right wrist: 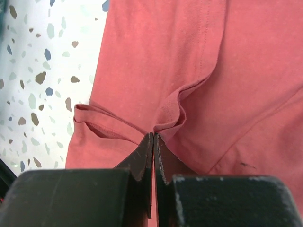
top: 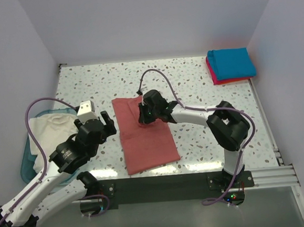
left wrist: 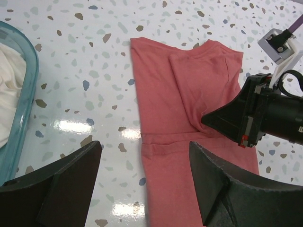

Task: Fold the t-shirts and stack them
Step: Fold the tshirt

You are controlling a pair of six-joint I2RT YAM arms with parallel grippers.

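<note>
One relation decides the coming move. The brick-red t-shirt lies as a long strip at the middle of the table, its long axis running from the far edge toward the near edge, with the near end leaning a little to the right. The right gripper sits on top of it in the far half, about midway across the strip's width. That gripper is clenched, its jaws pressed flat together. In the right wrist view a ridge of cloth gathers straight into the tips, so I judge it is pinching a fold of the shirt rather than only resting on it. The left gripper hangs spread wide, holding nothing, just off the strip's left side. It is between the shirt and the light-blue bin at the table's left edge, where the cream-white t-shirt lies heaped. Both arms are near, but only the right one is on the cloth. Since the strip is long from far to near, the next fold probably goes along that axis, one end over the other. The teal-blue t-shirt lies folded on the pinkish-red t-shirt at the far right corner, well apart from the strip.
</note>
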